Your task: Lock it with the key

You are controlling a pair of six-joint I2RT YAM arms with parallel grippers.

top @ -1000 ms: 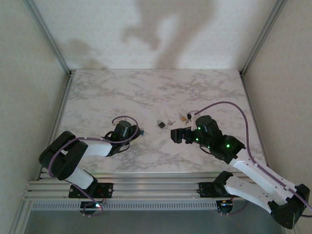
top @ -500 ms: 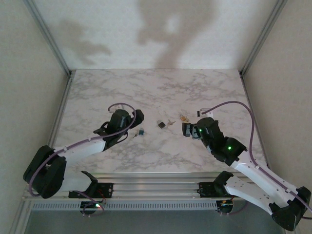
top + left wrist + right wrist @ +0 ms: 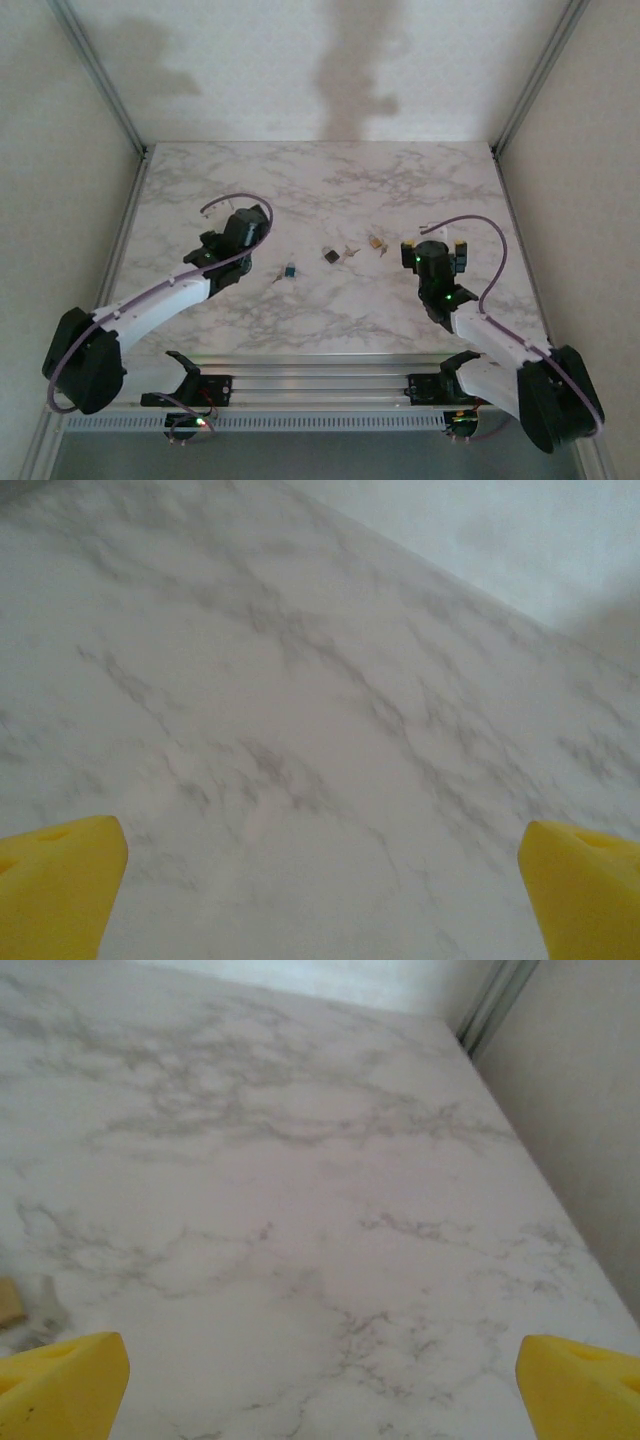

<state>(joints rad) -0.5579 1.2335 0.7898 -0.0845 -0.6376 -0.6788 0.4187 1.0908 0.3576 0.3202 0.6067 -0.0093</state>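
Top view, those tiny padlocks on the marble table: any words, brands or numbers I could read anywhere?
None can be read. The blue padlock, black padlock and brass padlock are too small to show any marking; the marble table bears no writing.

**One Camera Up High, Two Lower Down**

The top camera sits high behind the left arm (image 3: pixel 150 300) and the right arm (image 3: pixel 480 335). It looks down on the whole marble table (image 3: pixel 330 180). Each wrist camera is lower but well clear of the tabletop, looking out between its own yellow fingertips (image 3: pixel 60 885). The left one faces mostly marble, with a bit of pale wall (image 3: pixel 520 530). The right one faces the far right corner post (image 3: pixel 500 1000). All three see the marble.
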